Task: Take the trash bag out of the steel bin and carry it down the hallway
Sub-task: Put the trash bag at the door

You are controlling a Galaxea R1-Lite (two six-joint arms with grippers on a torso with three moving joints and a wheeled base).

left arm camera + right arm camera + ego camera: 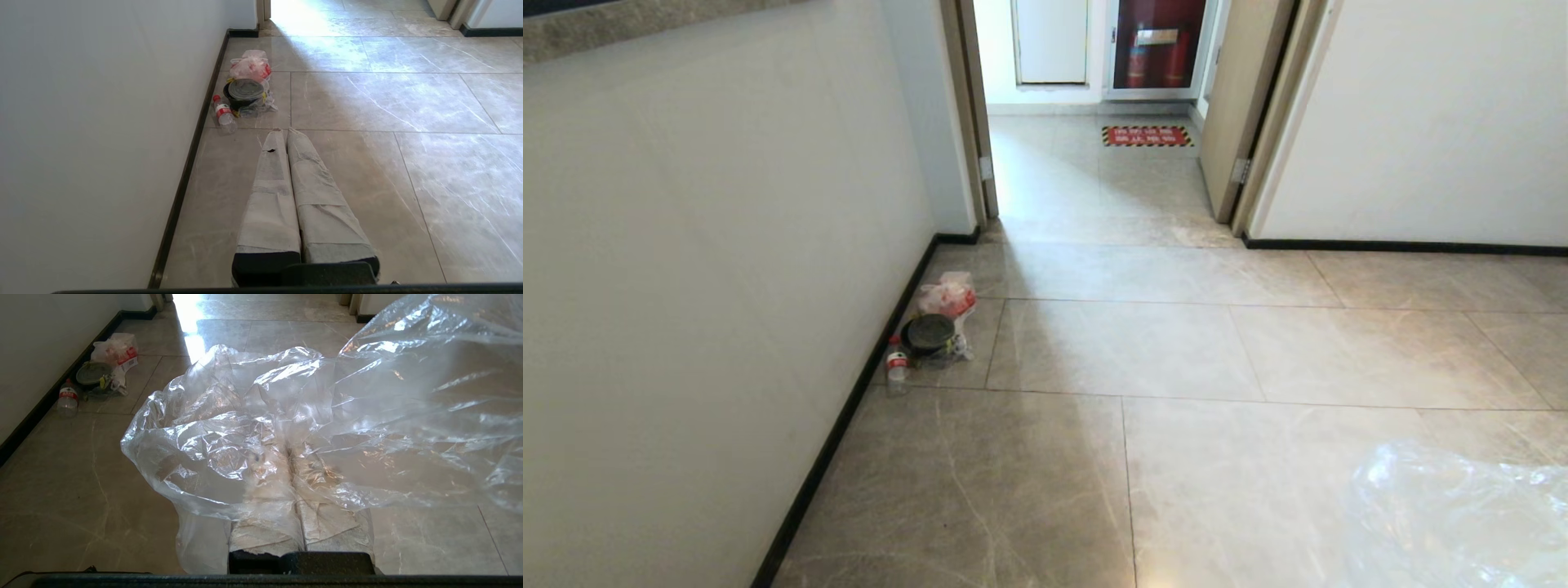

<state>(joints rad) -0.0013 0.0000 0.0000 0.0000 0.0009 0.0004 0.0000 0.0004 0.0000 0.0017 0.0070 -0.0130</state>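
Note:
The trash bag [359,416], clear crinkled plastic, billows over my right gripper [288,448]; the taped fingers are shut with the film pinched between them. In the head view a fold of the trash bag [1454,523] shows at the lower right, above the hallway floor [1127,351] of glossy grey-beige tiles. My left gripper [284,131] is held low over the floor near the left wall, its taped fingers pressed together with nothing in them. The steel bin is out of view.
Litter lies by the left wall's black baseboard: a pink-white bag [946,296], a black lidded bowl [929,333] and a plastic bottle [897,367]. Ahead is an open doorway [1094,180] with a red floor sign [1147,135] and a door leaf [1241,106] on its right.

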